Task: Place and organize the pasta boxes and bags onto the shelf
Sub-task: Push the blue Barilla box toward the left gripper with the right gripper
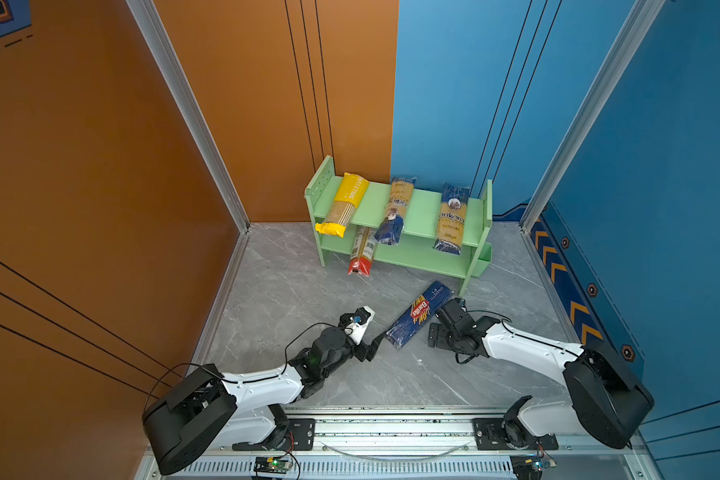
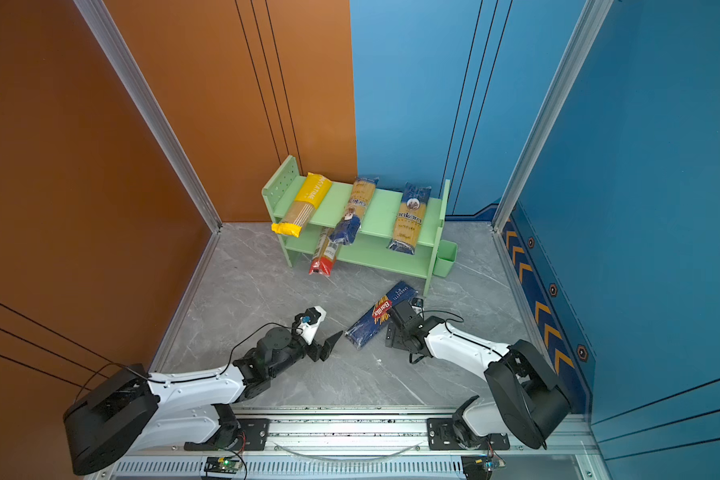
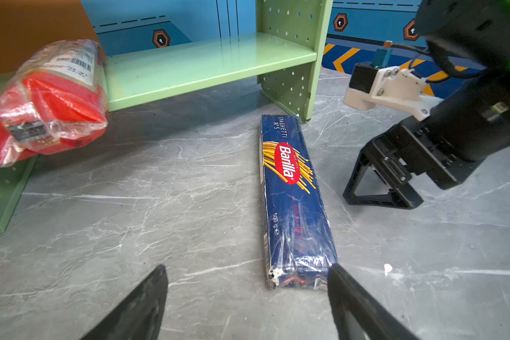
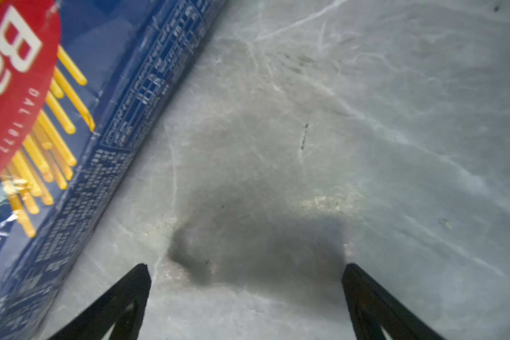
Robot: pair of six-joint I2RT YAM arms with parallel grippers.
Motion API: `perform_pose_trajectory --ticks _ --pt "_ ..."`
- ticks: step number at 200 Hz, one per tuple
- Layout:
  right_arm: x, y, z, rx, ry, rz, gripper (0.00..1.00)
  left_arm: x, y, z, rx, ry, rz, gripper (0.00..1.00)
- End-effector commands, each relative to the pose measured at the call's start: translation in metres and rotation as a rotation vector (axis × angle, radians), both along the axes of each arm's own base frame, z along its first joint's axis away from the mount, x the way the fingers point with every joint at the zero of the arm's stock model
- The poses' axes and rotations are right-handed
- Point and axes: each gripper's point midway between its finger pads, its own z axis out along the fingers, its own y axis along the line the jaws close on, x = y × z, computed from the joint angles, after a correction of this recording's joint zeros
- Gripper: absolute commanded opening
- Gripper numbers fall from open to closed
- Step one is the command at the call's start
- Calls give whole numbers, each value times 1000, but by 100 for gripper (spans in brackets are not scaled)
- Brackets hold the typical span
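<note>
Blue Barilla (image 1: 420, 314) looks like the only pack not on the shelf (image 1: 422, 208) yet. It's lying flat and slanted on the desk (image 1: 292, 291), far end just beside the shelf's front right leg, near end pointing at the left gripper (image 3: 248, 267). That gripper's jaws are spread wide with nothing in them. In its wrist view one finger (image 3: 345, 291) sits right at the box's near corner and the other is well off to the side. The right gripper (image 4: 246, 265) is wide open and empty too, parked low just beside the box's long side. I'd say the step is grabbing the box, and pinching that end corner looks dodgy, since a long box would swing or slip. Better to centre the jaws across the narrow width nearer the middle, close square on the long sides and lift level. The film wrap looks slick, so squeeze firmly. The lower tier (image 3: 203, 67) has room beside the red pack (image 1: 361, 253).
</note>
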Motion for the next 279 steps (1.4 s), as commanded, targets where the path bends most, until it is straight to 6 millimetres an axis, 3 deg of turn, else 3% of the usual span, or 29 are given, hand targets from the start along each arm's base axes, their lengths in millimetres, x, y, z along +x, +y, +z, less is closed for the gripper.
perform_pose_trajectory --ticks 1,122,153,207,211,223,279 --pt "18 8 9 -3 -45 -19 100 -4 -4 -4 5 13 -47 85" --pt "52 51 0 5 -11 43 100 -6 -3 -13 24 27 -81 85" --pt "44 48 6 16 -15 55 100 -5 -5 -21 51 35 -120 85" --pt "19 29 34 23 -46 115 100 10 -15 -36 68 71 -202 85" --pt "18 28 36 22 -47 117 100 11 -16 -35 66 68 -207 90" --pt "14 22 42 23 -54 121 100 14 -20 -37 58 62 -217 90" --pt "9 1 61 76 -102 77 100 29 -30 -44 43 43 -232 91"
